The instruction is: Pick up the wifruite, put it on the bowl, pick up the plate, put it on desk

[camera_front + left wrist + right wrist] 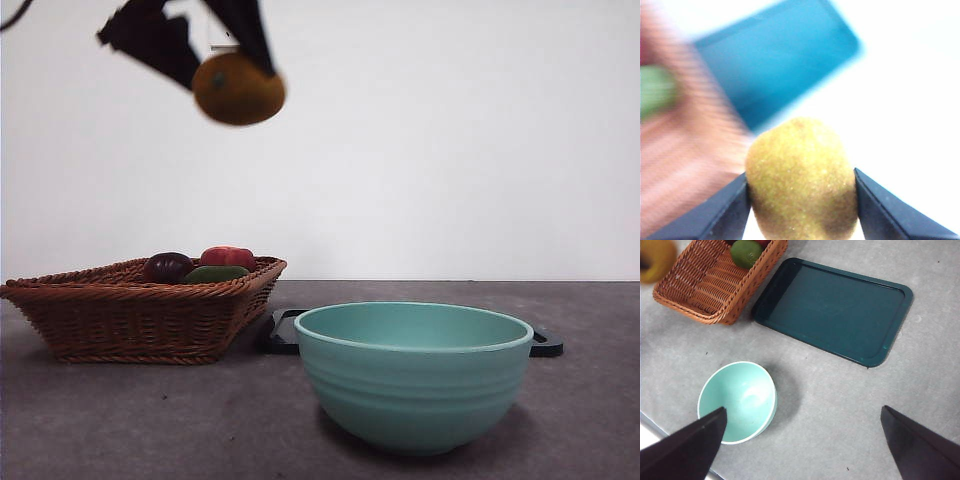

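Note:
My left gripper (232, 72) is shut on an orange (238, 89) and holds it high above the table, over the basket's right side. The orange fills the left wrist view (801, 180) between the two jaws. The teal-green bowl (413, 375) stands empty at the front of the grey desk (120, 420), to the right of and below the fruit. It also shows in the right wrist view (738, 401). My right gripper (802, 440) is open and empty, high above the desk. The black tray (832, 310) lies flat behind the bowl.
A brown wicker basket (140, 305) stands at the left with a green fruit (215, 273), a red fruit (228, 257) and a dark purple fruit (167, 266) in it. The tray's handle ends (546, 345) show beside the bowl.

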`<move>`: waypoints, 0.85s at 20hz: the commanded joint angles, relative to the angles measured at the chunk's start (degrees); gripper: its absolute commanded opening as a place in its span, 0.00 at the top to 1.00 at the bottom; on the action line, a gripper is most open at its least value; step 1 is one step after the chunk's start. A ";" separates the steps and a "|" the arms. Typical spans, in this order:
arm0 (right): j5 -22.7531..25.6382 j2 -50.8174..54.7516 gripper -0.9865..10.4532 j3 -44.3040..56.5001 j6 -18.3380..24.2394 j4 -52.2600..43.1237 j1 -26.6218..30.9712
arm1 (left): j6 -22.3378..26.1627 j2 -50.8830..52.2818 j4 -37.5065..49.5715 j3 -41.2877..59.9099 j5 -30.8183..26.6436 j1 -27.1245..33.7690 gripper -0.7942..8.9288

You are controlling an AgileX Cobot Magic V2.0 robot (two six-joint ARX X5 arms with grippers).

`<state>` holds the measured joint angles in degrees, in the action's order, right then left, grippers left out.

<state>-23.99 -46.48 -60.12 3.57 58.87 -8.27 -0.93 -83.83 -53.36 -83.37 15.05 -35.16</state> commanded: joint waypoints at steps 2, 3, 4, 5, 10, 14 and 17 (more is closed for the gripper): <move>0.04 -0.22 0.48 -1.07 -0.59 -0.66 -0.22 | 1.20 -1.99 -0.90 -0.52 0.24 -9.25 0.67; 0.04 -0.22 0.48 -1.07 -0.59 -0.66 -0.22 | 1.97 -2.91 -0.61 -0.13 0.02 -11.93 0.67; 0.04 -0.22 0.48 -1.07 -0.59 -0.68 -0.22 | 2.36 -4.33 -0.59 0.09 -0.55 -14.27 0.67; 0.04 -0.22 0.48 -1.09 -0.59 -0.68 -0.22 | 2.91 -5.79 -0.59 0.24 -1.36 -16.04 0.67; 0.02 -0.22 0.48 -1.07 -0.63 -0.66 -0.22 | 4.59 -15.61 2.56 0.26 -3.98 -20.76 0.67; 0.02 -0.22 0.48 -1.09 -0.63 -0.63 -0.22 | 5.70 -21.66 4.00 0.24 -8.26 -21.55 0.67; 0.02 -0.22 0.48 -1.07 -0.63 -0.68 -0.22 | 5.92 -24.44 5.42 0.24 -8.37 -21.55 0.67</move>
<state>-23.97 -46.50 -60.12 3.57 58.85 -8.27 4.01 -107.07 -48.27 -82.43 6.74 -56.12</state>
